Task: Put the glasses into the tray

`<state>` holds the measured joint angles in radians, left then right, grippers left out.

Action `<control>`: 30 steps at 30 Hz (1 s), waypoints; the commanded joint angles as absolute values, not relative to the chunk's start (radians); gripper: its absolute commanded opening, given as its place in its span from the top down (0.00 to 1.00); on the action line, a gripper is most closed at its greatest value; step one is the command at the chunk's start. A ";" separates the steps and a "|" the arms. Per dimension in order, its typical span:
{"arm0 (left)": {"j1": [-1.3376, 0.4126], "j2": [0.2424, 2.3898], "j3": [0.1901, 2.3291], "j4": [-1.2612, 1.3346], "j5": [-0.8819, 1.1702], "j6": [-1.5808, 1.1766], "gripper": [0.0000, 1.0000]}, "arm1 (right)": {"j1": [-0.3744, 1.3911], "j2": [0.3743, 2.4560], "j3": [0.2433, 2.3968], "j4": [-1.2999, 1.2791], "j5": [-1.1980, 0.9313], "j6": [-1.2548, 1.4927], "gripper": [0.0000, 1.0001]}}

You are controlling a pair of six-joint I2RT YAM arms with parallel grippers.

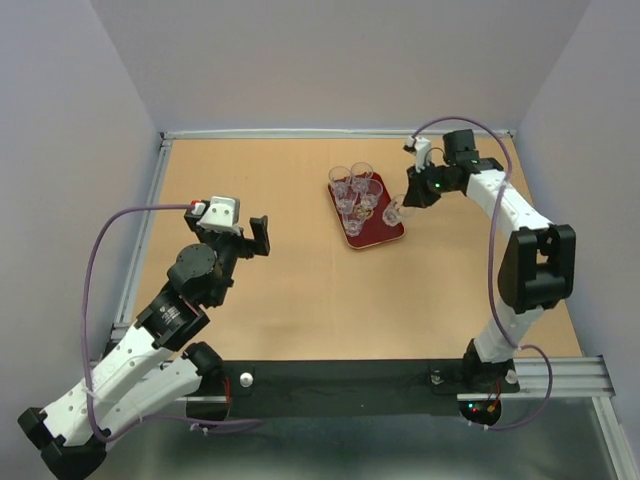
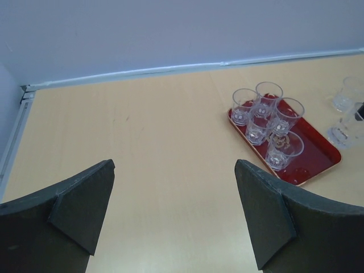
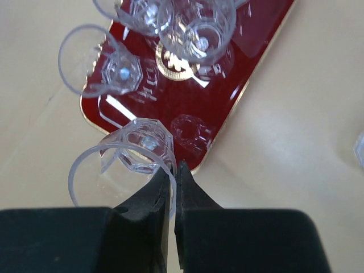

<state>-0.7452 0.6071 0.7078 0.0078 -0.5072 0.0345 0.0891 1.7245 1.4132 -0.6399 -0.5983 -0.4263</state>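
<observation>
- Five glasses (image 2: pixel 287 114) are seen upright and clustered in the tray (image 2: pixel 318 152).
- A sixth glass (image 3: pixel 136 156) is pinched by its rim between the almost closed jaws of the right gripper (image 3: pixel 173 169), at the tray's edge.
- A further glass (image 2: pixel 347 94) is seen on the table (image 2: pixel 142 131), outside the tray.
- The left gripper (image 2: pixel 174 165) is held wide open and empty, well apart from the tray.

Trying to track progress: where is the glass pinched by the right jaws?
The held glass is at the right edge of the tray in the top view, beside the five glasses on it, rim pinched by the right gripper.
</observation>
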 commanded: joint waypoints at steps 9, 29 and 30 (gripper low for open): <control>-0.730 0.612 0.693 0.067 -0.543 0.058 0.02 | 0.205 1.944 1.635 -0.581 -0.394 -0.344 0.99; -0.727 0.606 0.692 0.069 -0.534 0.057 0.02 | 0.233 2.057 1.736 -0.583 -0.239 -0.345 0.81; -0.727 0.607 0.690 0.069 -0.532 0.057 0.02 | 0.233 2.060 1.736 -0.581 -0.239 -0.345 0.73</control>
